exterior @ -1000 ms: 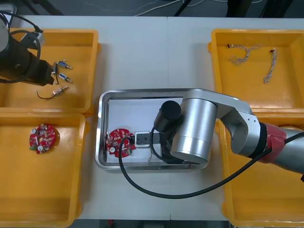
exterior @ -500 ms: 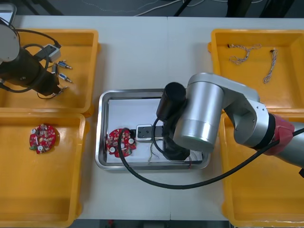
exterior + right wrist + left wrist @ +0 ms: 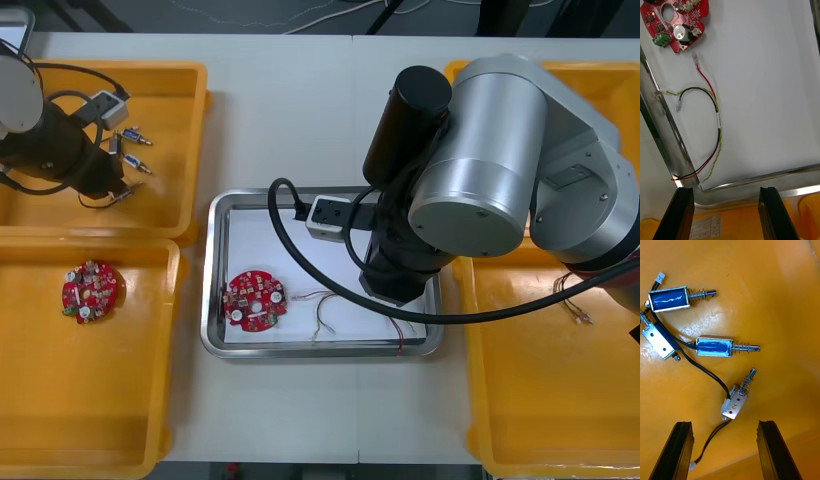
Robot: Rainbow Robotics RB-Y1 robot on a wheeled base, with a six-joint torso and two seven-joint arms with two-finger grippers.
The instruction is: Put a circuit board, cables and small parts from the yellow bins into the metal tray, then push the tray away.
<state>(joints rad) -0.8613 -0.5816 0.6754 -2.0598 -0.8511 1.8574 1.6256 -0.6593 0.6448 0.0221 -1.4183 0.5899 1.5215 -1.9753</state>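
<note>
The metal tray (image 3: 213, 300), white inside, holds a round red circuit board (image 3: 255, 298) and a red and yellow cable (image 3: 322, 312). My right arm (image 3: 480, 180) hangs over the tray's right side. In the right wrist view the right gripper (image 3: 725, 210) is open above the tray's rim (image 3: 752, 183), with the cable (image 3: 717, 116) and board (image 3: 675, 18) lying beyond its fingertips. My left gripper (image 3: 115, 178) is over the far left yellow bin (image 3: 190, 120), open just short of several small metal parts (image 3: 715, 346), the nearest part (image 3: 736, 402) lying ahead of the fingertips (image 3: 679, 450).
A second red circuit board (image 3: 90, 290) lies in the near left bin (image 3: 60, 400). The near right bin (image 3: 540, 410) has a thin cable (image 3: 572, 303) in it. The right arm covers most of the far right bin (image 3: 450, 80).
My right arm has risen and pulled back to the far right, leaving the red and yellow cable lying in the tray. My left gripper has moved closer over the small metal parts.
</note>
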